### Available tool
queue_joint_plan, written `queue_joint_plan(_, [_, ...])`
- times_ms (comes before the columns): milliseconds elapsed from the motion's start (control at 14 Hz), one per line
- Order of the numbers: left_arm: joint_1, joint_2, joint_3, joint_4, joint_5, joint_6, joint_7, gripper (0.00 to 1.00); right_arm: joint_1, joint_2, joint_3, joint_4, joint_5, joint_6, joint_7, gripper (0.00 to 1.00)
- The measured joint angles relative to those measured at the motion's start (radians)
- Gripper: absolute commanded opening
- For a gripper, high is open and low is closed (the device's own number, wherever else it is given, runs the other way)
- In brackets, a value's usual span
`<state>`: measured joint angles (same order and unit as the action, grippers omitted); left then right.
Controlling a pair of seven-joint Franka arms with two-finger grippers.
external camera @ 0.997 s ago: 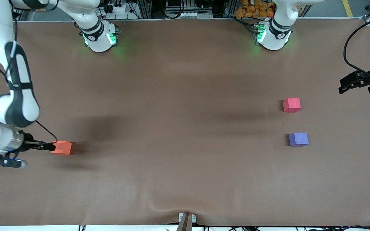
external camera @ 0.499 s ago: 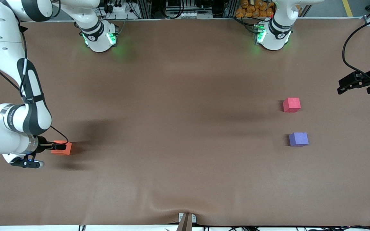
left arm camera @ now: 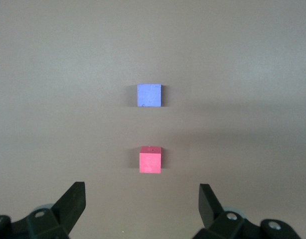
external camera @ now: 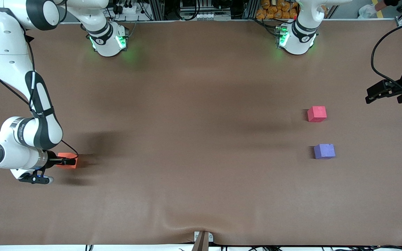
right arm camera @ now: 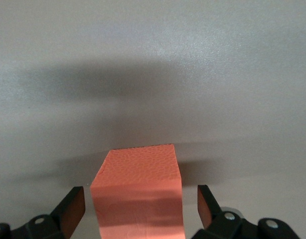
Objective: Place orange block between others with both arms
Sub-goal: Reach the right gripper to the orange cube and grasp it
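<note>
Right pincer wide open around orange block, fingers not touching it, left pincer wide open, empty.

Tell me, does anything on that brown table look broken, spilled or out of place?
Nothing spilled. The purple-blue cube has a small notch in its top edge, and the table cover is rippled at its near edge. The orange block sits alone at the right arm's end, between the open right claw's fingers.
</note>
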<state>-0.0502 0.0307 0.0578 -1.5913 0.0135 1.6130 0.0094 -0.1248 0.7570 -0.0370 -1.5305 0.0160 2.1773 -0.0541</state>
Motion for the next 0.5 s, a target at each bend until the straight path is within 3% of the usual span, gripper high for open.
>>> queue_joint_plan(71, [0.000, 0.000, 0.000, 0.000, 0.000, 0.000, 0.000, 1.00, 0.000, 0.003, 0.000, 0.000, 0.000, 0.003, 0.000, 0.44])
queue_joint_plan(142, [0.000, 0.000, 0.000, 0.000, 0.000, 0.000, 0.000, 1.00, -0.001, 0.004, -0.001, 0.000, 0.000, 0.004, 0.000, 0.17])
queue_joint_plan(285, [0.000, 0.000, 0.000, 0.000, 0.000, 0.000, 0.000, 1.00, -0.002, 0.006, -0.001, 0.000, 0.000, 0.004, 0.000, 0.00])
queue_joint_plan(499, [0.000, 0.000, 0.000, 0.000, 0.000, 0.000, 0.000, 1.00, -0.002, 0.006, -0.001, 0.001, 0.001, 0.003, 0.000, 0.00])
